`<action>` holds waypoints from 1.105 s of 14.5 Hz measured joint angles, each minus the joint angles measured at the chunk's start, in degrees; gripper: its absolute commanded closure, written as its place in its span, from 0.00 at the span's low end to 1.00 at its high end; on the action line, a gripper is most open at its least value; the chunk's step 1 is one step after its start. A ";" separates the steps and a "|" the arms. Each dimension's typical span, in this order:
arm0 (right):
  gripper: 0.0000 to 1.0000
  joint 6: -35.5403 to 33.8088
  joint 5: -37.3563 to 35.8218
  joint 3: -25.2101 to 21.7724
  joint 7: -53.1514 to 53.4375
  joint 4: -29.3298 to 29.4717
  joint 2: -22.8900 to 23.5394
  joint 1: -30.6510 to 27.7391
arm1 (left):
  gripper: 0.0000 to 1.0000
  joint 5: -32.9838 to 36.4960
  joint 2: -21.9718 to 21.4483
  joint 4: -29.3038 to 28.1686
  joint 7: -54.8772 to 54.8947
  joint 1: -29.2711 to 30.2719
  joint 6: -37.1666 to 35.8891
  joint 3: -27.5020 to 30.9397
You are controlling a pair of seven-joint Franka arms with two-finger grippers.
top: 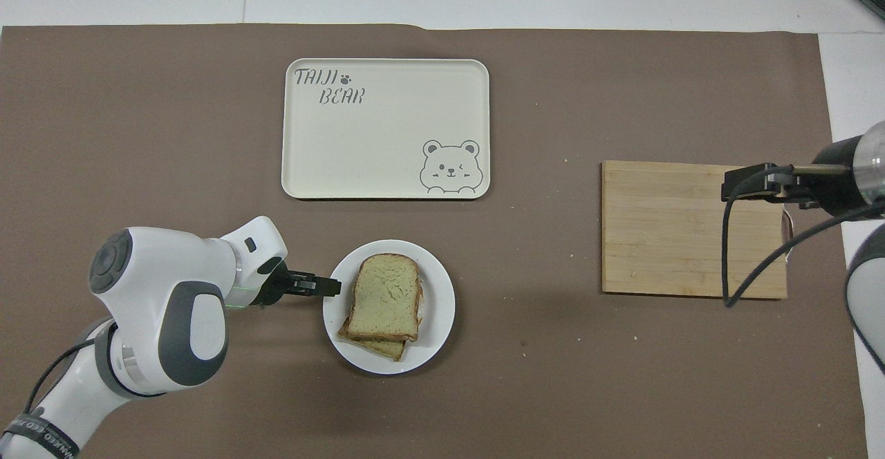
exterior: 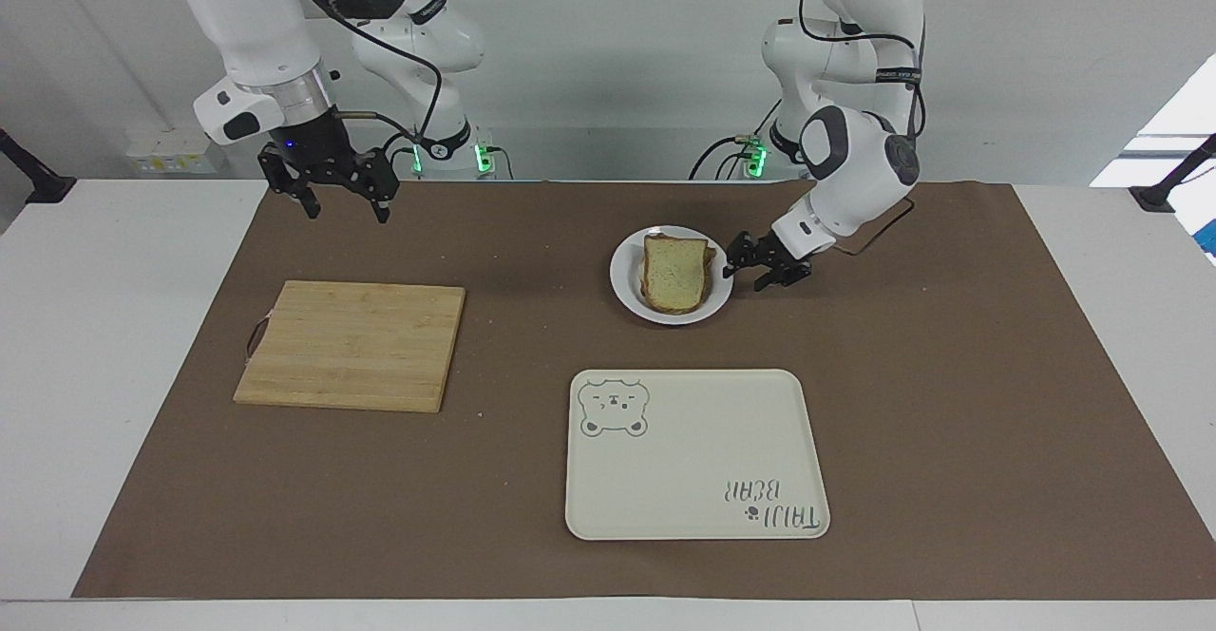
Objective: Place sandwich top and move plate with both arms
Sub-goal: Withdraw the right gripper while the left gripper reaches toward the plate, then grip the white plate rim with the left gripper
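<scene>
While the sandwich top [exterior: 675, 273] lies bare face up on a second slice [top: 377, 343] whose corner peeks out from under it, both sit on the plate [exterior: 623, 291], a small round white one resting on the brown mat [exterior: 950, 403] that covers the middle of the table [exterior: 114, 346]. The plate is nearer to the robots than the cream tray [exterior: 696, 453], which bears a bear drawing and lettering. The left pincer [exterior: 757, 267] is at the plate's rim, on the side toward the left arm's end of the table; its fingers look parted, though I cannot tell whether they touch the plate or only stand just clear of it. In the overhead view the same pincer [top: 323, 285] reaches the rim's edge and stops short of the bread. The right pincer [exterior: 329, 196] hangs in the air with its fingers spread apart and pointing down, holding nothing, over the mat toward the right arm's end of the table, close to the edge of the wooden cutting board [exterior: 353, 345]. The board lies flat toward the right arm's end, well apart from the plate and the tray.
</scene>
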 measured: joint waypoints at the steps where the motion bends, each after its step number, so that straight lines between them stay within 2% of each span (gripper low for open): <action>1: 0.00 -1.45 -0.30 -0.22 -0.14 1.43 -0.02 -0.15 | 0.38 -0.15 0.24 -0.72 0.00 -1.07 1.16 0.01; 5: 0.00 -7.17 -0.72 -1.48 -2.86 6.04 -0.06 -0.76 | 0.49 -0.20 1.90 -1.28 0.03 -2.60 3.83 0.01; 11: 0.00 -8.92 -1.84 -1.55 -4.83 7.37 -0.29 -1.12 | 0.53 -0.20 2.18 -1.81 0.25 -3.74 3.91 0.03; 12: 0.00 -9.35 -1.84 -1.53 -4.97 7.37 -0.29 -1.12 | 0.58 -0.30 2.18 -1.99 0.25 -4.30 3.93 0.03; 13: 0.00 -10.62 -1.84 -1.50 -5.10 7.46 -0.28 -1.12 | 0.74 -0.71 2.17 -2.22 0.25 -4.87 3.97 0.04; 14: 0.00 -12.50 -1.81 -1.49 -5.24 7.74 -0.29 -1.12 | 0.96 -1.33 2.17 -2.46 0.28 -5.51 4.12 0.05; 15: 0.00 -13.97 -1.60 -1.48 -5.26 8.19 -0.30 -1.12 | 1.00 -2.32 2.17 -2.60 0.28 -6.02 4.30 0.04; 16: 0.00 -14.12 -1.33 -1.46 -5.26 8.53 -0.32 -1.12 | 1.00 -3.38 2.18 -2.70 0.28 -6.25 4.47 0.06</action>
